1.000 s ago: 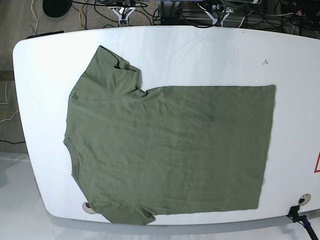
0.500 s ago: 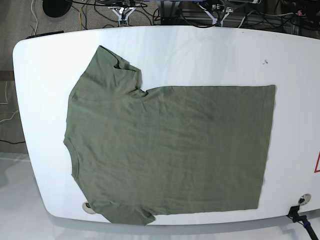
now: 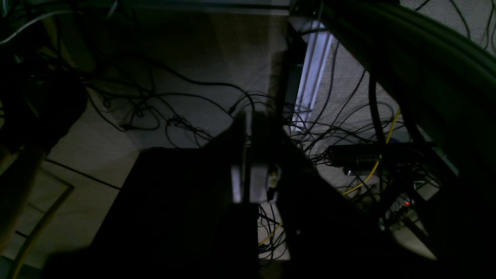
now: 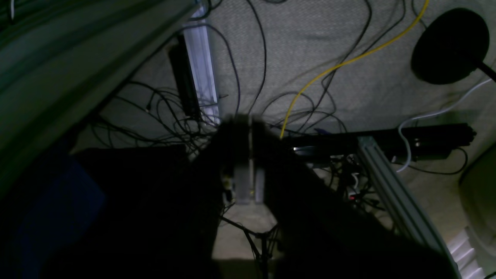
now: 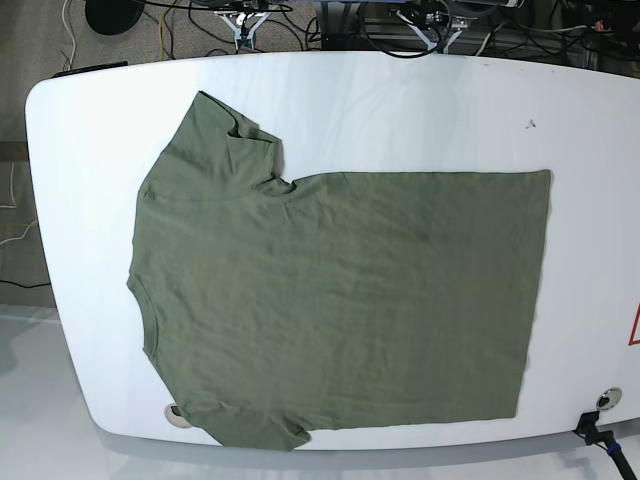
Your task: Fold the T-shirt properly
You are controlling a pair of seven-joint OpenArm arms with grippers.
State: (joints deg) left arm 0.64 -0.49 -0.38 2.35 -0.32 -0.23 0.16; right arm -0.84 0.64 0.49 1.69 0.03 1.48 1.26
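The olive-green T-shirt (image 5: 340,300) lies flat on the white table (image 5: 400,110), neck to the left, hem to the right, one sleeve at the top left and one at the bottom left. Both grippers show at the top edge of the base view. In the left wrist view my left gripper (image 3: 248,162) hangs at about table level over the floor behind the table, its jaws together and holding nothing. In the right wrist view my right gripper (image 4: 248,162) is likewise behind the table, jaws together and empty. The T-shirt shows in neither wrist view.
Cables cover the floor behind the table in both wrist views, with a yellow cable (image 4: 341,62) and a metal frame rail (image 4: 391,193). A round black base (image 4: 449,42) stands on the carpet. A small dark mark (image 5: 531,124) is on the table's far right.
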